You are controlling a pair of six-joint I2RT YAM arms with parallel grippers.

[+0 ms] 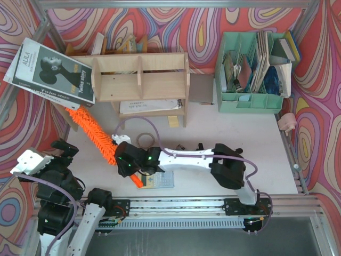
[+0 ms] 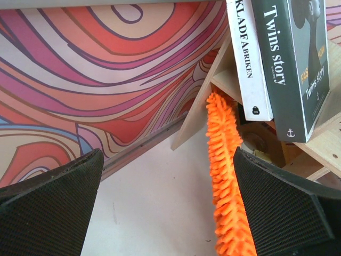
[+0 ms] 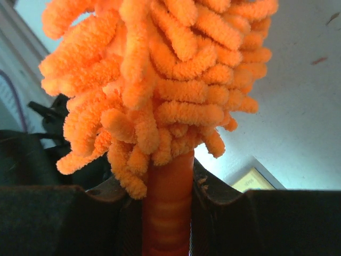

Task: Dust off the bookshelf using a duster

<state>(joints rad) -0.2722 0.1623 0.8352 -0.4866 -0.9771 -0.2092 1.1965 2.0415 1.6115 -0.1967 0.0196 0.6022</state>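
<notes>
Duster (image 1: 95, 136) runs slantwise over the left half of the surface (image 1: 229, 133). Its fluffy tip is at the left end of the bookshelf (image 1: 141, 77) by the far edge. The right arm's jaws are clenched on its handle. From the left wrist, that arm's jaws hang released and empty. From the right wrist, the handle (image 3: 168, 213) sits squarely pinched. I reckon the head should lift onto the boards, clear of the leaning books (image 2: 287, 64).

Overhead from near edge, wrist views close; duster (image 1: 95, 130) shared
</notes>
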